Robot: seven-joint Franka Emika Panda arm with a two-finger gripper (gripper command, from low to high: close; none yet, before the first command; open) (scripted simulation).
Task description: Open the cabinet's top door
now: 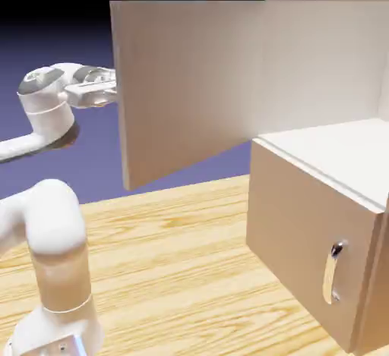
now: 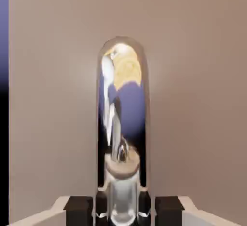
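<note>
- Evidently my gripper (image 2: pixel 124 211) is closed around the long silver handle (image 2: pixel 122 109); the contact looks snug, though the door hides my fingertips in the exterior view, so I can't vouch for its firmness.
- The top door (image 1: pixel 182 81) stands swung well out from the cabinet (image 1: pixel 323 153), above the level of its smaller lower door (image 1: pixel 304 229), with the pale interior exposed. I judge the opening nearly or fully done.
- If I pull straight instead of following the hinge's arc, my fingers could slide along that smooth, curved bar.
- Pushing towards the cabinet would start closing the door again.
- Forcing it wider might strain the hinge or my wrist, should a stop be near.
- Backing off before I loosen fully could snag the handle and drag the door along.
</note>
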